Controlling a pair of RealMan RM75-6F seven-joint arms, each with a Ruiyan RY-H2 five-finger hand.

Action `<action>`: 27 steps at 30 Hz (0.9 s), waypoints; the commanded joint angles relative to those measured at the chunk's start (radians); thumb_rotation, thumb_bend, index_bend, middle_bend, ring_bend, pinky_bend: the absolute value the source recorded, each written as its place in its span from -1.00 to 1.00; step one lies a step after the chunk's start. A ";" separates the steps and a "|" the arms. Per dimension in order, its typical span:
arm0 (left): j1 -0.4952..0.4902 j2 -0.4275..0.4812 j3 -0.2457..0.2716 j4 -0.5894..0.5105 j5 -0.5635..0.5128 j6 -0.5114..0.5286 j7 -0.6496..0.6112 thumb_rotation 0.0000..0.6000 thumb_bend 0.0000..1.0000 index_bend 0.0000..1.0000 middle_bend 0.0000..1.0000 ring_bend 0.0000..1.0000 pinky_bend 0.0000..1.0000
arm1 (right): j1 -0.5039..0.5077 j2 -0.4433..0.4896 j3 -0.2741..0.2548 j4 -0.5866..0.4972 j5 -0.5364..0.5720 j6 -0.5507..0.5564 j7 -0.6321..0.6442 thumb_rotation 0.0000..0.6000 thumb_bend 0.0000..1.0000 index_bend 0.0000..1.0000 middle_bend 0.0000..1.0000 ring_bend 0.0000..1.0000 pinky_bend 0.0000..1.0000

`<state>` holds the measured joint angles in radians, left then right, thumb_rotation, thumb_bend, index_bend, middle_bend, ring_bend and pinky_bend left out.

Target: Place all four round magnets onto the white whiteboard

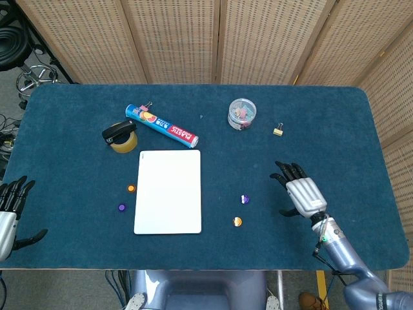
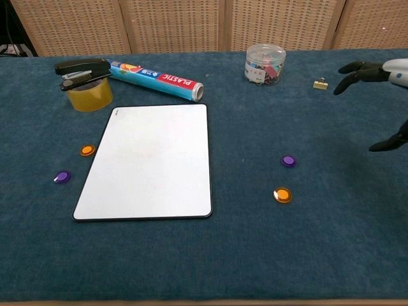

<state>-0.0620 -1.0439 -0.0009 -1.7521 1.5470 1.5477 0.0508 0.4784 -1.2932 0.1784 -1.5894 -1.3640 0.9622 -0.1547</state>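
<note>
The white whiteboard (image 1: 168,191) (image 2: 150,159) lies flat on the blue table with nothing on it. Left of it sit an orange magnet (image 1: 131,188) (image 2: 87,150) and a purple magnet (image 1: 121,208) (image 2: 62,176). To its right lie a purple magnet (image 1: 244,199) (image 2: 289,160) and an orange magnet (image 1: 237,221) (image 2: 282,194). My right hand (image 1: 300,192) (image 2: 376,73) hovers open over the table, right of those two magnets, holding nothing. At the table's near left corner my left hand (image 1: 9,208) is open and empty too.
At the back stand a tape roll (image 1: 124,143) with a black stapler (image 1: 119,131) on it, a plastic wrap tube (image 1: 162,126), a clear jar of clips (image 1: 241,113) and a small binder clip (image 1: 278,130). Wicker screens stand behind the table.
</note>
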 commanded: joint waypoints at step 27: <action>-0.011 -0.009 -0.029 -0.008 -0.058 -0.044 0.029 1.00 -1.00 -1.00 -1.00 -1.00 -1.00 | 0.187 -0.220 -0.008 0.165 0.134 -0.167 -0.031 1.00 -0.49 -0.34 -1.00 -1.00 -1.00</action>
<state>-0.0734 -1.0533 -0.0282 -1.7595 1.4920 1.5041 0.0803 0.6584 -1.5073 0.1713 -1.4258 -1.2330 0.8023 -0.1809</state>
